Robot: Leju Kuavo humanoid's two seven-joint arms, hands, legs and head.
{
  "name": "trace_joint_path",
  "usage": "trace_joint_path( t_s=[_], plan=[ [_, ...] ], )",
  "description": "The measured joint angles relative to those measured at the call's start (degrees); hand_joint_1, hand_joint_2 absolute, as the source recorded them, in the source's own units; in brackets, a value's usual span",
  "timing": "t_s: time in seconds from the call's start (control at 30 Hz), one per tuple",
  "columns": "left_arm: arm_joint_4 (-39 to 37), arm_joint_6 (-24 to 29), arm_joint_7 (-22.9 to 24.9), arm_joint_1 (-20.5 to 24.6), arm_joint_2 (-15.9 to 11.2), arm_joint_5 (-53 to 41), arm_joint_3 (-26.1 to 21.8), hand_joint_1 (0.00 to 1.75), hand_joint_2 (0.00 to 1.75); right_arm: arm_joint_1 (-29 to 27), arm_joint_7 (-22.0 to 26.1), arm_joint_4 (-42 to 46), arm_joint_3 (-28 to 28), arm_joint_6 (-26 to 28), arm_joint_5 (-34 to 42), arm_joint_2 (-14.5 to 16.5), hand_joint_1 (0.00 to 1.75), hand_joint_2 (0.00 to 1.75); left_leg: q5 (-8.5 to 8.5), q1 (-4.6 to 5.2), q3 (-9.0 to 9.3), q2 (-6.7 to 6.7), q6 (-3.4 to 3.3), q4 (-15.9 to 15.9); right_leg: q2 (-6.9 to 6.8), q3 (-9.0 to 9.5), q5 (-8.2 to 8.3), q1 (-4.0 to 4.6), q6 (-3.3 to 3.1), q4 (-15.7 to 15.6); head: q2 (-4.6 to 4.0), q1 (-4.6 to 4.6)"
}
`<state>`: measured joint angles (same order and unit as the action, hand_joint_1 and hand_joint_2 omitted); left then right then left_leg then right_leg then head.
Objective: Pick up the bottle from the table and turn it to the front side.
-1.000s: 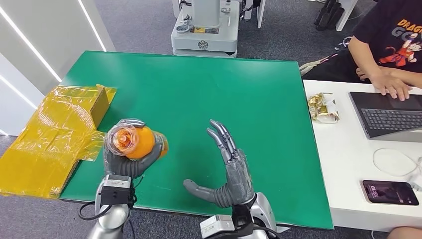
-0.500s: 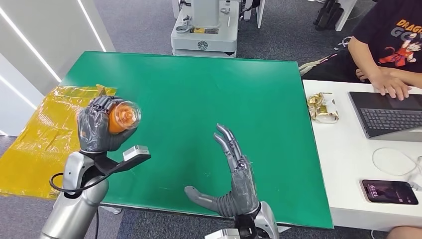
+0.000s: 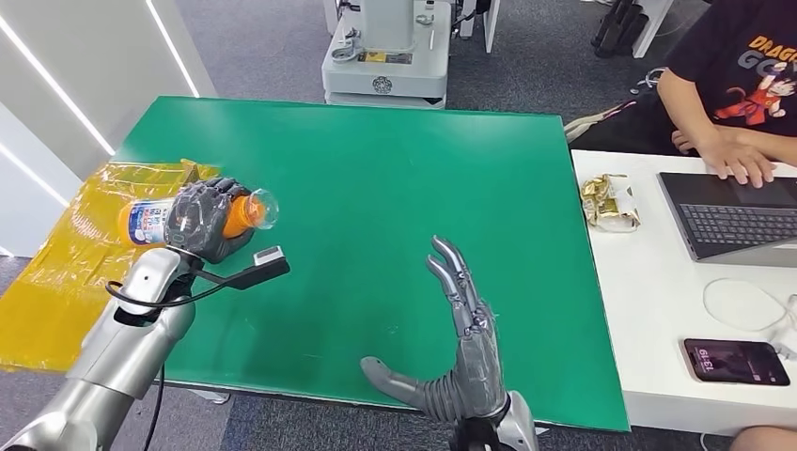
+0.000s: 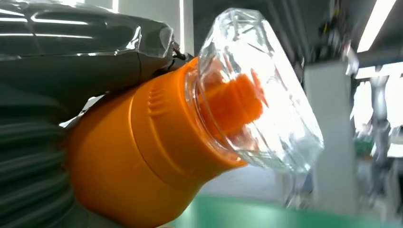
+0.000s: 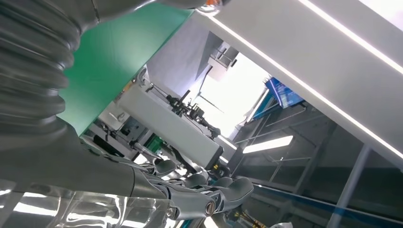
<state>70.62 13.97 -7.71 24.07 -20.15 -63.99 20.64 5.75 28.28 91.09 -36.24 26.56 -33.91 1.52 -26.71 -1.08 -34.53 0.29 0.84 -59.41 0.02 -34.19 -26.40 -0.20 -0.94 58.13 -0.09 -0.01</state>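
My left hand (image 3: 202, 219) grips an orange bottle (image 3: 240, 213) and holds it lying sideways above the left edge of the green table (image 3: 376, 178). Its clear cap points toward the table's middle and its white-and-blue label end (image 3: 146, 221) sticks out toward the yellow box. The left wrist view shows the orange shoulder (image 4: 142, 156) and clear cap (image 4: 266, 95) close up, with my left hand (image 4: 57, 71) wrapped round the body. My right hand (image 3: 465, 352) stands open over the table's near edge, fingers straight and thumb out, holding nothing. In the right wrist view its fingers (image 5: 209, 190) are spread in the air.
A yellow box (image 3: 85, 254) lies on the table's left end. A white desk (image 3: 658, 282) on the right carries a laptop (image 3: 733, 221), a phone (image 3: 738, 362), a snack packet (image 3: 611, 202) and a person's hand (image 3: 742, 160). A white machine base (image 3: 385, 66) stands beyond the table.
My left hand has turned the bottle from cap-toward-camera to lying sideways, label end now showing on the left. The right hand drifted slightly right and toward the near edge, staying open.
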Motion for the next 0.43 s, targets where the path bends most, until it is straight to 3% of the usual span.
trace_joint_path(
  t_s=[0.17,0.43],
  plan=[
    [-9.3,-4.9,0.2,4.0,-2.3,-3.0,3.0,1.75,1.75,-0.2,0.4,0.6,0.0,-1.3,-0.2,-0.6,0.0,1.75,0.0,-0.02,0.0,0.04,0.0,0.0,0.06,-0.03,0.01,0.01,-0.02,0.0,0.0,-0.01],
    [-19.4,-6.9,0.8,7.4,-4.2,-6.6,5.3,1.75,1.75,0.1,0.7,0.6,0.0,-1.5,0.9,-0.9,0.0,1.75,0.0,-0.02,-0.01,0.06,0.01,0.0,0.08,-0.02,0.01,0.01,-0.02,0.0,0.0,0.0]
  ],
)
